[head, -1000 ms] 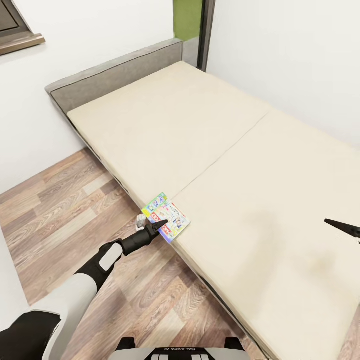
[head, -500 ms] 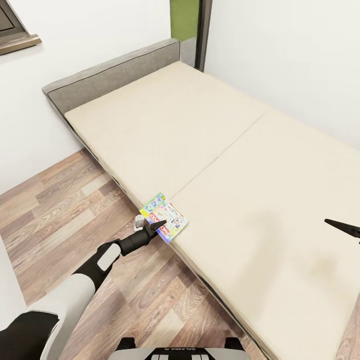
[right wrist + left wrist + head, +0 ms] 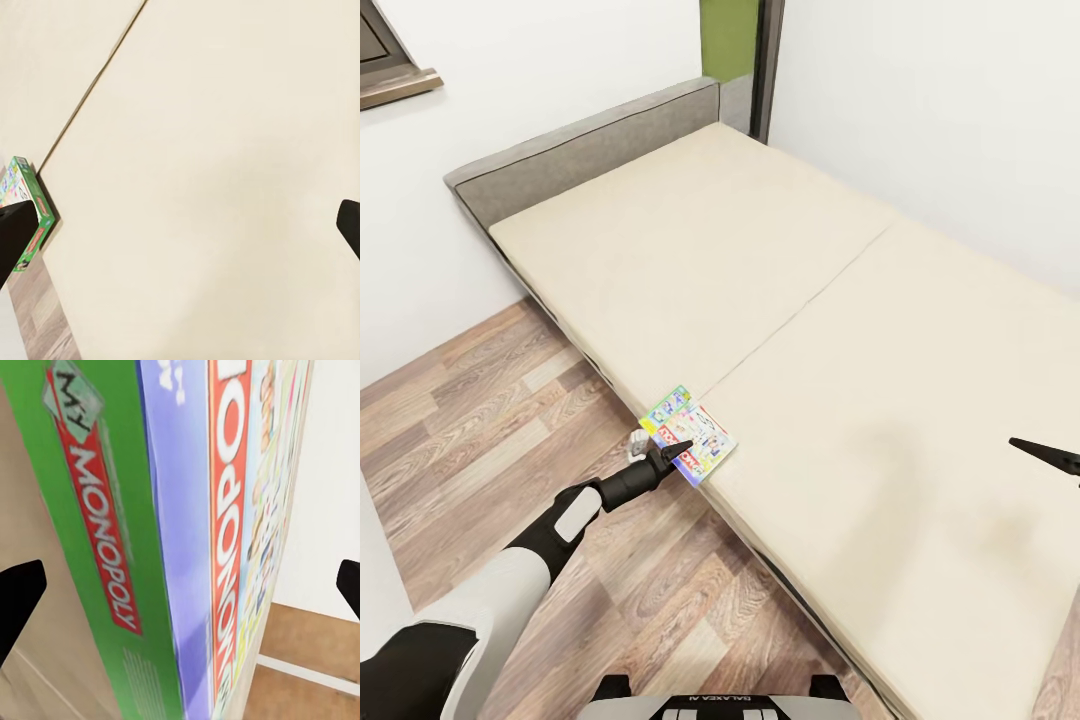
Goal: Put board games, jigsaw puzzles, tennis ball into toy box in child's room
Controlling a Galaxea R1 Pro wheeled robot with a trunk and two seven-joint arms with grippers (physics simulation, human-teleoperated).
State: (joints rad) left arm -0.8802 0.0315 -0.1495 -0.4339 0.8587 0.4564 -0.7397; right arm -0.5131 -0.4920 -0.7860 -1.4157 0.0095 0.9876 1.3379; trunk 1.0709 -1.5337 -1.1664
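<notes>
One of the board games, the white-green "Monopoly" box (image 3: 698, 432), lies flat at the near edge of the bed (image 3: 830, 300), by the seam between the two mattress parts. My left gripper (image 3: 659, 452) is at the box's floor-side edge. In the left wrist view the box (image 3: 225, 510) stands between the two fingertips of that gripper (image 3: 184, 585), which is open with the fingers spread wider than the box. My right gripper (image 3: 1048, 456) hovers open over the bare mattress at the right, and its wrist view catches the box (image 3: 30, 206) at the bed's edge.
The bed's grey headboard (image 3: 590, 140) stands against the white wall at the back. Wood-plank floor (image 3: 480, 430) stretches to the left of the bed. A dark door frame (image 3: 765, 60) rises behind the bed's far corner.
The whole head view shifted slightly left a second ago. Gripper and box keep the same places relative to each other.
</notes>
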